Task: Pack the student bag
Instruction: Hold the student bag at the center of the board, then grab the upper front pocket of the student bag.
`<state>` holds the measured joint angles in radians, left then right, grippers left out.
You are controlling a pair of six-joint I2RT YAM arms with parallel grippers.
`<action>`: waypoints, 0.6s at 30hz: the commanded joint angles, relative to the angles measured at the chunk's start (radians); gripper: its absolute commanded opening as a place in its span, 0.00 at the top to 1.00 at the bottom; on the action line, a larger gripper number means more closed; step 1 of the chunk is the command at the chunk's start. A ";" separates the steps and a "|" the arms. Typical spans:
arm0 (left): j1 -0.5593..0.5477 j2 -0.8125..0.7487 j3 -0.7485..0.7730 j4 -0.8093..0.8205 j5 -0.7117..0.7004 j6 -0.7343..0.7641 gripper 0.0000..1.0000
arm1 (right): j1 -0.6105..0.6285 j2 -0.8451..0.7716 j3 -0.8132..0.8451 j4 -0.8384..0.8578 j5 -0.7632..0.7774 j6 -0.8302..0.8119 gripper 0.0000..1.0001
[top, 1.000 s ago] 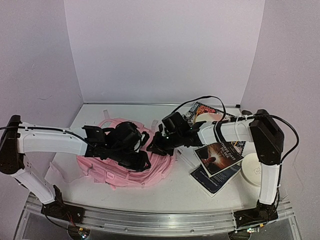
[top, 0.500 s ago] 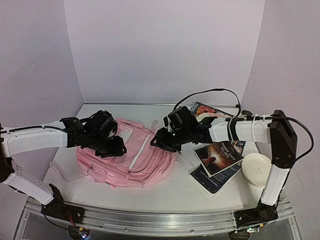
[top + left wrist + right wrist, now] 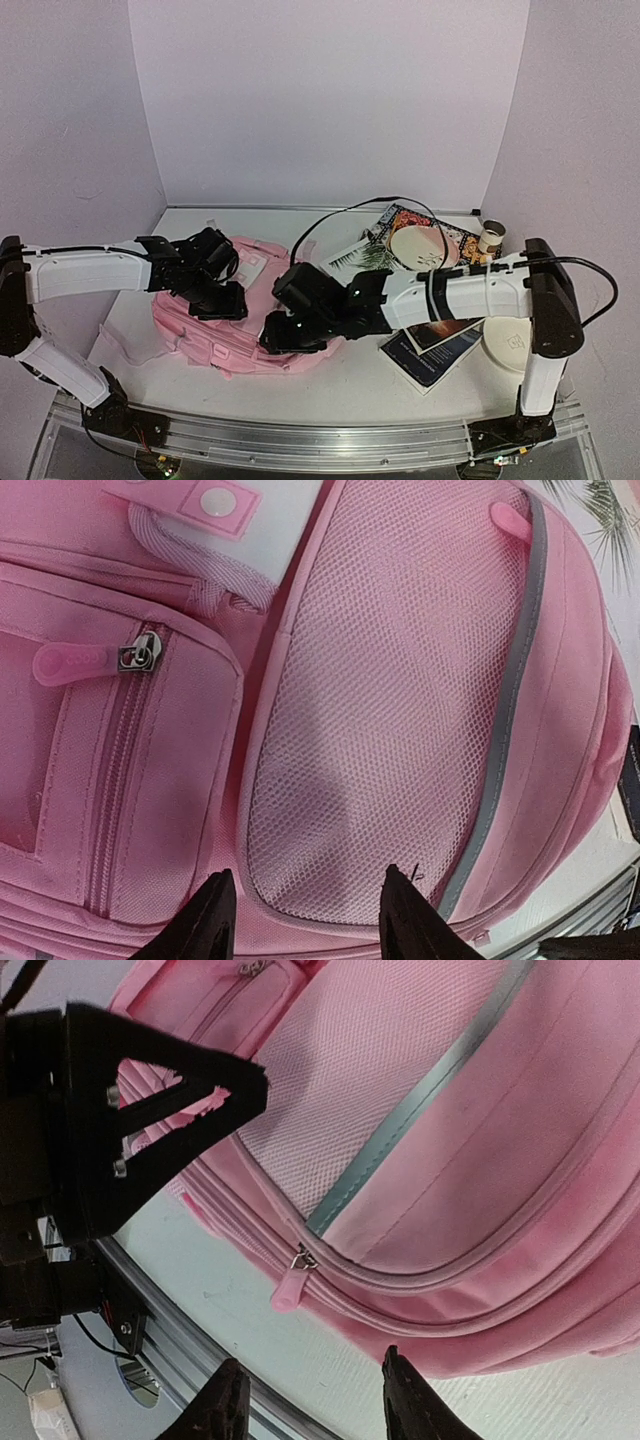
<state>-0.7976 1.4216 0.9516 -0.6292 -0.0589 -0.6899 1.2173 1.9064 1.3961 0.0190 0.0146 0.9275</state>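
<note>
The student bag (image 3: 215, 345) is pale pink and lies flat on the table left of centre, front side up. My left gripper (image 3: 218, 298) hangs open over its top. In the left wrist view the left gripper (image 3: 310, 912) holds nothing, and the bag's mesh pocket (image 3: 400, 700) and a front zip pull (image 3: 70, 664) lie below it. My right gripper (image 3: 285, 335) is at the bag's near edge. Seen from the right wrist, the right gripper (image 3: 313, 1402) is open and empty above the table, just short of a pink zip pull (image 3: 288, 1288) on the main zip.
Two books (image 3: 440, 345) lie right of the bag, with a white dish (image 3: 510, 345) beside them. Further back are a patterned book (image 3: 400, 222), a pale round disc (image 3: 418, 246) and a small jar (image 3: 490, 237). The metal rail (image 3: 320, 440) runs along the front edge.
A second ago both grippers were close together over the bag; the left one has since moved left and the bag lies flat. The right gripper has moved from the bag's right side to its near edge.
</note>
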 commanded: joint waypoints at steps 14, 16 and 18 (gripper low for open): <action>0.021 -0.024 -0.111 0.154 0.209 0.043 0.59 | 0.064 0.269 0.284 -0.119 0.115 0.139 0.59; 0.021 -0.031 -0.120 0.163 0.226 0.036 0.60 | 0.064 0.279 0.287 -0.142 0.123 0.156 0.60; 0.021 -0.036 -0.127 0.173 0.247 0.029 0.61 | 0.064 0.284 0.285 -0.163 0.133 0.167 0.60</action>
<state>-0.7714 1.4192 0.8437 -0.5226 0.0857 -0.6499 1.2755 2.1632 1.6464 -0.0532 0.0964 1.0534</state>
